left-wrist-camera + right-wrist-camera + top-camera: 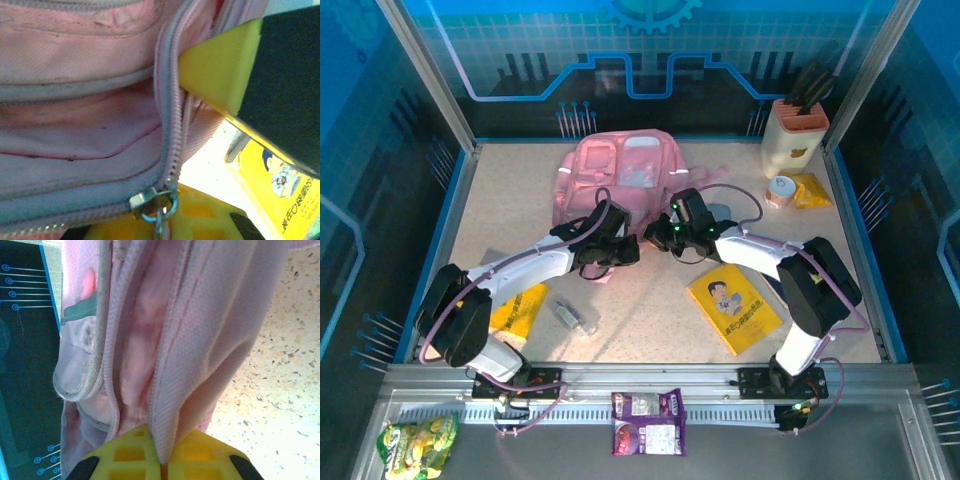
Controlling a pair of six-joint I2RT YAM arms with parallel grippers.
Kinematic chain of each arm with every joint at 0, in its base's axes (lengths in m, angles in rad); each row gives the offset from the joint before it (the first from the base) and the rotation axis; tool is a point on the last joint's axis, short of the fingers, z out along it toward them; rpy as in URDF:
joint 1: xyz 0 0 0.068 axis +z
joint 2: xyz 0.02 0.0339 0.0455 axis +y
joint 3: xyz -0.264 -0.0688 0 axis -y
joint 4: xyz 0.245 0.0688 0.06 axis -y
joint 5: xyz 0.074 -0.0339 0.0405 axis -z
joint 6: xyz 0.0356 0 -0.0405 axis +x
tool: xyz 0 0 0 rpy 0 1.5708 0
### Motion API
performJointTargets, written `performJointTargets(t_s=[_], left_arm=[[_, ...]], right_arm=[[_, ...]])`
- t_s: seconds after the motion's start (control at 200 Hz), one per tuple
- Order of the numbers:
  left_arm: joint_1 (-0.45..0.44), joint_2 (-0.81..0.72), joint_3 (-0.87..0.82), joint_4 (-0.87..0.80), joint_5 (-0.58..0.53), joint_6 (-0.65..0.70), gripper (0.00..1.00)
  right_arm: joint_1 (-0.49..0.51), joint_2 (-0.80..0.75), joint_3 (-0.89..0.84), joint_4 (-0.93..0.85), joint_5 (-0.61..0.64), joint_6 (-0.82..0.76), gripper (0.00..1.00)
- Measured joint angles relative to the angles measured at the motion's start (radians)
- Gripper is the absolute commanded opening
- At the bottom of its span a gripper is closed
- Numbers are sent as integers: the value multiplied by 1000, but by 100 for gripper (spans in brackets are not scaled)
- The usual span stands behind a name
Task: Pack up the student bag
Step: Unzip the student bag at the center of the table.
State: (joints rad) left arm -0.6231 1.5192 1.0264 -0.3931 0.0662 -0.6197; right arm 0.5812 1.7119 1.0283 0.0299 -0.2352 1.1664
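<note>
The pink student bag (620,172) lies at the back middle of the table, its near edge between both grippers. My left gripper (612,250) is shut on the bag's zipper pull (160,220), which hangs from a metal slider (150,196) at the corner of the zipper track. My left gripper (161,234) shows its yellow fingers (210,220) under the slider. My right gripper (665,236) is shut on a fold of the bag's pink fabric (200,370), pinched between its yellow fingertips (127,452). My right gripper (165,467) sits at the bag's opened edge, and its yellow finger (220,67) presses against the bag beside the zipper.
A yellow book (734,306) lies front right. A yellow packet (520,310) and a small grey case (575,316) lie front left. A knife block (793,135), a tape roll (780,190) and a yellow packet (812,190) stand back right. Snack bags (648,420) lie on the front rail.
</note>
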Motion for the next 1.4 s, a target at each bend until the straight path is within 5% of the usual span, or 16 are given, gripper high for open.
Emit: performJointTargets(t_s=[0.81,0.961,1.056,1.251,1.401], left_arm=[[243,-112,-63,-92,178,168,0],[251,-110,-78,-45,225,164,0],[252,-110,-108,-13,236,126,0],[222,-108,-119,7,188,47,0],[175,-99,-119,45,165,6,0]], right_arm=[[-208,63,163,-165,-204,-348,0],[-217,69,190,-203,-209,-387,27],[-218,63,189,-231,-179,-410,58],[-214,-44,143,-284,-111,-386,87],[-165,-156,67,-301,-79,-306,93]])
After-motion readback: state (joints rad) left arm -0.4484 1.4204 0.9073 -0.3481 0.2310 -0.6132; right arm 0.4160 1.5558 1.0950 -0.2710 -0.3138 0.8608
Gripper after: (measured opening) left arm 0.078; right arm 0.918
